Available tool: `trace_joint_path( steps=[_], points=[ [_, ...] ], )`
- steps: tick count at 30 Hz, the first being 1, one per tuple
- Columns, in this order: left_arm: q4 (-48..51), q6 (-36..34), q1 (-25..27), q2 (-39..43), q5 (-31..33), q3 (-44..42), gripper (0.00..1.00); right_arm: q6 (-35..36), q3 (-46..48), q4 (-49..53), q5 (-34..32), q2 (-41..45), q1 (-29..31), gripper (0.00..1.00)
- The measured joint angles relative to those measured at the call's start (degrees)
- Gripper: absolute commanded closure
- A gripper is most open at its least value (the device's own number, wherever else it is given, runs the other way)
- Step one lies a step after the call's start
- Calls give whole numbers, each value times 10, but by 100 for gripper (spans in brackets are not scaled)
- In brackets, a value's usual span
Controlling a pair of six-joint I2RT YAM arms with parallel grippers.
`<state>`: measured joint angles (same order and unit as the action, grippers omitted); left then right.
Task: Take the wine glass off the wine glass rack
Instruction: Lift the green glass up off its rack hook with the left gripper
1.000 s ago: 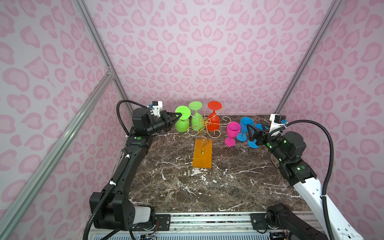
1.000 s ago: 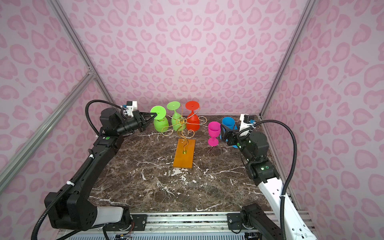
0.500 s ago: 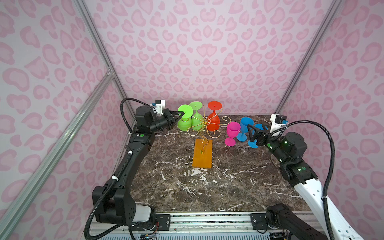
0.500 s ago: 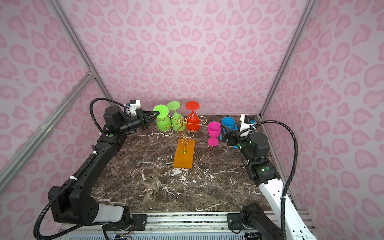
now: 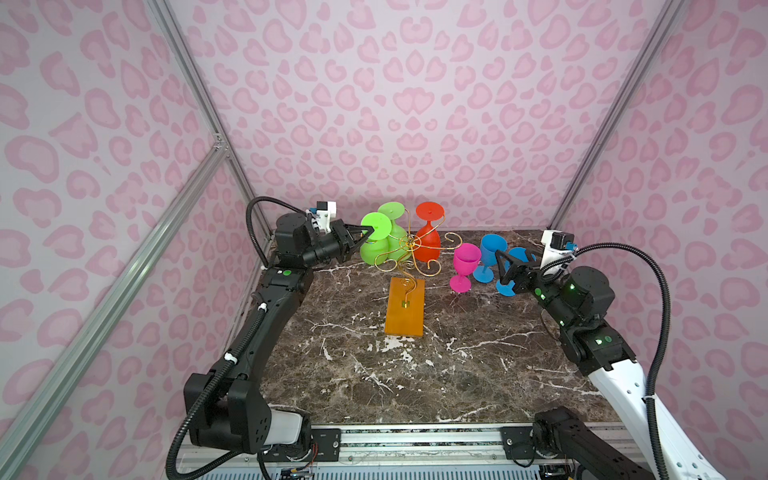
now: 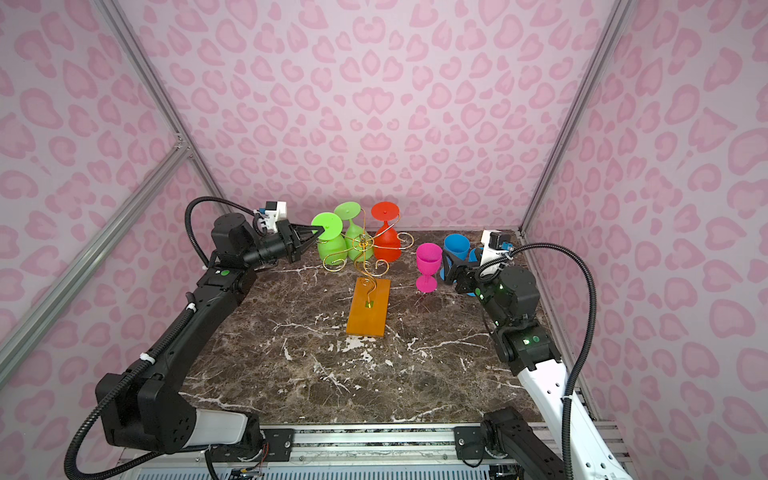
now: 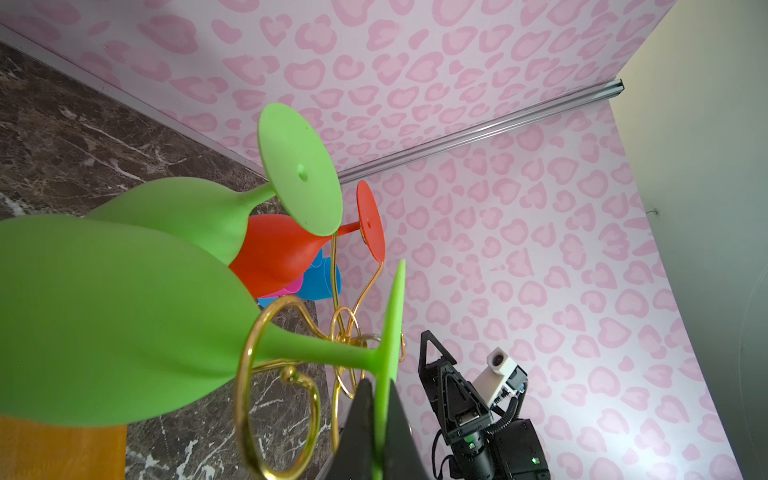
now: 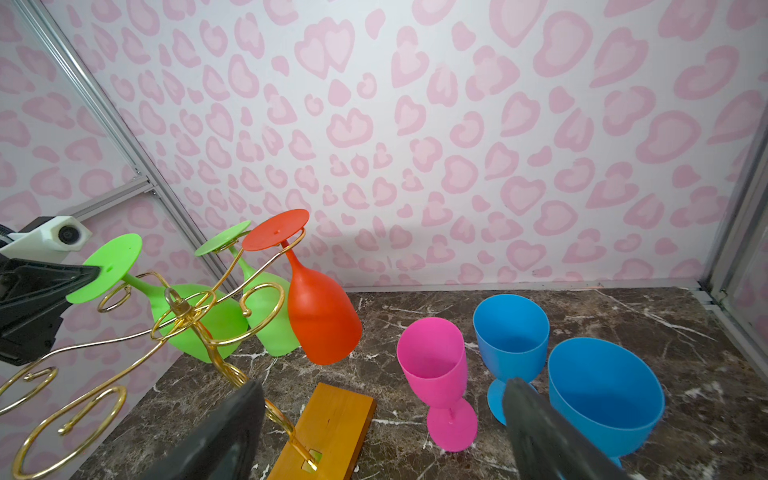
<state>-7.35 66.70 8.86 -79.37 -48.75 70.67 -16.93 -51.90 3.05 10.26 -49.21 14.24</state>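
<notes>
Pinches bright green wine glass (image 5: 372,251) foot with left gripper (image 5: 366,234). Holds right gripper (image 5: 502,271) wide apart, empty. Hangs inverted on wine glass rack (image 5: 405,316).

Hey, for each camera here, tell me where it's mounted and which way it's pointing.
Top views: high at the front, looking down and back over the marble table; left arm and right arm show, wine glass rack centred.
Left wrist: on the left arm, looking along the left gripper, shut on the bright green glass by its foot; right arm beyond.
Right wrist: on the right arm, looking through the open right gripper at rack, pink glass, blue glasses.
Shared: both wrist views show the red glass.
</notes>
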Motion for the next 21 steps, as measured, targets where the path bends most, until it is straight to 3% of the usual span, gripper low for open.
trace_joint_path(
  steps=[21],
  points=[
    [25, -34, 0, 62, -14, -59, 97, 0, 0, 0, -2, 2, 0, 9]
  ],
)
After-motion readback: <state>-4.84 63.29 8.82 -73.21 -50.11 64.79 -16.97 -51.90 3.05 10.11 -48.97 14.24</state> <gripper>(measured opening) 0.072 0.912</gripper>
